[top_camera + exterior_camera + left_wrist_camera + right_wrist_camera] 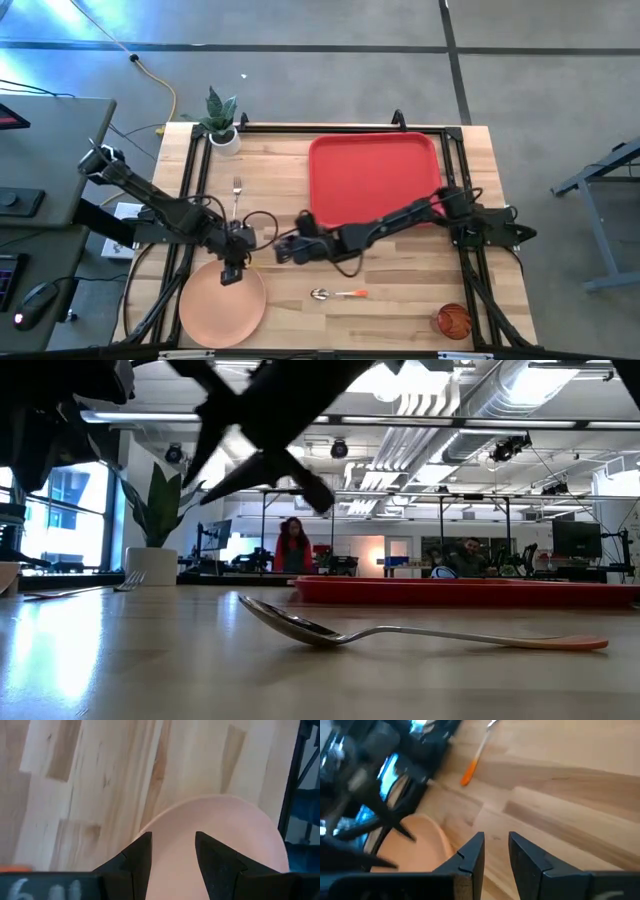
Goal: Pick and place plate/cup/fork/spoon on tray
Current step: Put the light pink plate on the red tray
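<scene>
The peach-pink plate point(222, 305) lies flat near the table's front left. My left gripper point(232, 272) is open above the plate's far rim, and its fingers frame the plate point(220, 835) in the left wrist view. My right gripper point(285, 248) is nearly shut and empty, reaching across the table's middle, right of the left gripper. The spoon point(335, 294) lies on the table near the front, bowl to the left. The fork point(237, 195) lies farther back, left of the red tray point(375, 175). The red-orange cup point(453, 320) stands at the front right.
A white pot with a green plant point(220, 125) stands at the far left corner. A black frame runs along the table's edges. The right arm lies across the tray's near left corner. People show in the room behind, in the low view.
</scene>
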